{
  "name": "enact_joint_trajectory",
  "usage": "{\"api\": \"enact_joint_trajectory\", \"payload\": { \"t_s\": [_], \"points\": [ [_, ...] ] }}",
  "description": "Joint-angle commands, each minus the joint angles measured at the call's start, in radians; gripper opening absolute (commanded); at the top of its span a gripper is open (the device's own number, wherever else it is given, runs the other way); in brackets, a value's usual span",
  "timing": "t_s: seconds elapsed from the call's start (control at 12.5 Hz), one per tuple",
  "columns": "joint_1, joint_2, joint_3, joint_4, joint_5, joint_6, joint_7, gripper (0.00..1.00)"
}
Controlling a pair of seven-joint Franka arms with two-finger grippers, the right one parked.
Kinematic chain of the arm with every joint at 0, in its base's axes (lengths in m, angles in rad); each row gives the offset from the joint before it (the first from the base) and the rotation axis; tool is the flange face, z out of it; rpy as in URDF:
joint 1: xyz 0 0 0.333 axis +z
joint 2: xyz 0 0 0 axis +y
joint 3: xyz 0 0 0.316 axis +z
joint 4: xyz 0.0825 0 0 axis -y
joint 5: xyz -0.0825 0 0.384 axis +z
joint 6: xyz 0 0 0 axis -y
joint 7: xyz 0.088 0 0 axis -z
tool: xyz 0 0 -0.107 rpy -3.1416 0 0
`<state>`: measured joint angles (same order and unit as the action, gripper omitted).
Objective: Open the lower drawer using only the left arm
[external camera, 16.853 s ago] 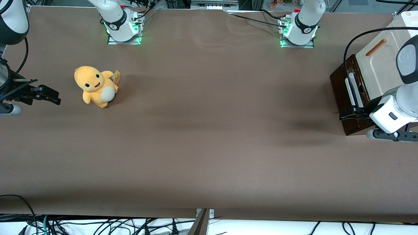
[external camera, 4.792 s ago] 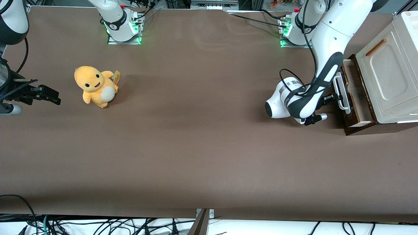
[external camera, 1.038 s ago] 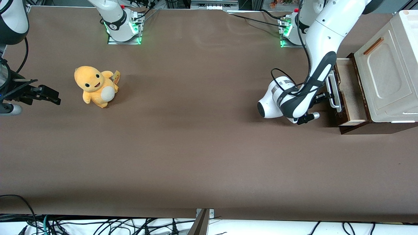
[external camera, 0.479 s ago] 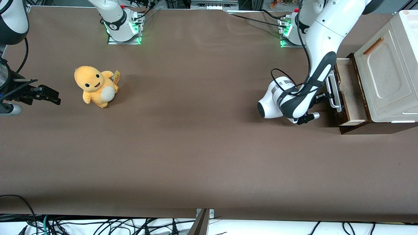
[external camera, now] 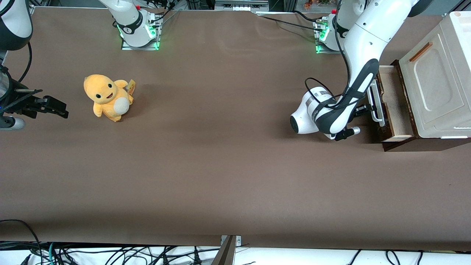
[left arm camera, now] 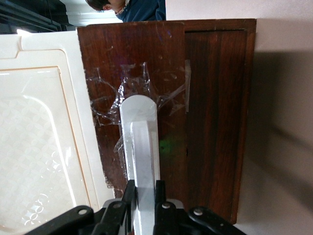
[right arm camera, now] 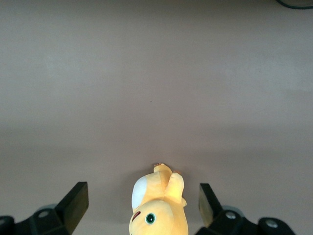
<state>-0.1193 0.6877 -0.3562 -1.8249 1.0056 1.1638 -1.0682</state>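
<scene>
From the front, the left arm (external camera: 362, 55) reaches to the lower drawer (external camera: 392, 106), partly pulled out beneath the cream panel (external camera: 434, 84). At the wrist, the gripper (left arm camera: 144, 205) pinches the white bar handle (left arm camera: 142, 156) for pulling. The parked wrist sees a yellow plush toy (right arm camera: 159, 210).

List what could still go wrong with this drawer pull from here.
The gripper is shut on the white handle, which looks taped to the lower drawer; a harder pull might loosen it. The drawer is already well out of the cabinet, so more pulling may drag the cabinet.
</scene>
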Motion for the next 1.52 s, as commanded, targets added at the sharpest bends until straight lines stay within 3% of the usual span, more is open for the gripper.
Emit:
{"api": "enact_joint_trajectory", "payload": {
  "t_s": [0.0,0.16,0.8,0.96,1.12,1.28,1.44],
  "points": [
    [-0.028,-0.014,-0.012,0.03,-0.047,-0.092,0.03,0.45],
    [-0.025,-0.01,-0.01,0.03,-0.045,-0.085,0.03,0.68],
    [-0.023,-0.008,-0.01,0.047,-0.048,-0.082,0.033,0.7],
    [-0.023,-0.01,-0.01,0.081,-0.082,-0.081,0.048,0.7],
    [-0.025,-0.01,-0.01,0.122,-0.134,-0.059,0.05,0.92],
    [-0.03,-0.008,-0.012,0.136,-0.165,-0.05,0.05,1.0],
    [-0.031,-0.008,-0.013,0.156,-0.186,-0.049,0.048,1.0]
  ]
}}
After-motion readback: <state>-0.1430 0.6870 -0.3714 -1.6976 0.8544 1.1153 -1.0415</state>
